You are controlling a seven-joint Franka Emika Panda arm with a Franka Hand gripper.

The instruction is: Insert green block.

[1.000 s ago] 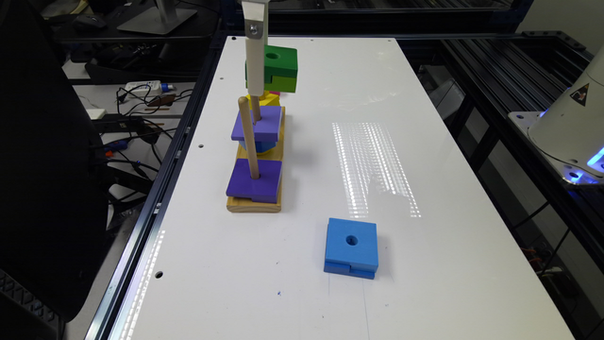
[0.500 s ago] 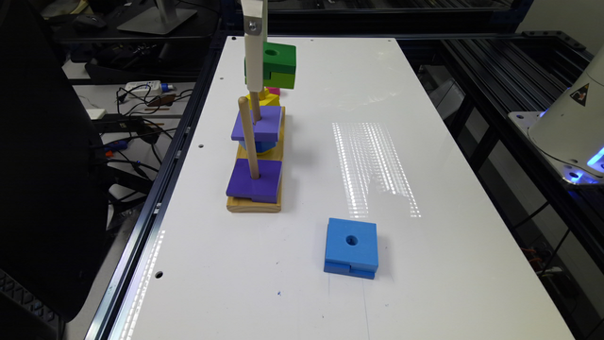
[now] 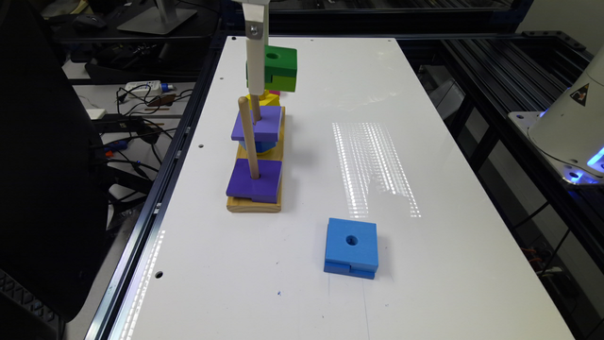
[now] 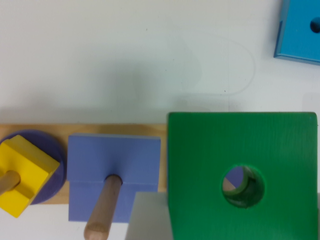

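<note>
Alignment is the job: green block (image 4: 242, 170) hangs in the air in the claw (image 3: 257, 71), above the wooden peg board (image 3: 255, 204). Through its hole a peg tip and purple show, off-centre. I'd centre the peg in the hole, then lower straight. Claw's opening can't be read; its fingers are hidden by the block.

Long white tool (image 3: 257, 61), one silver screw
</note>
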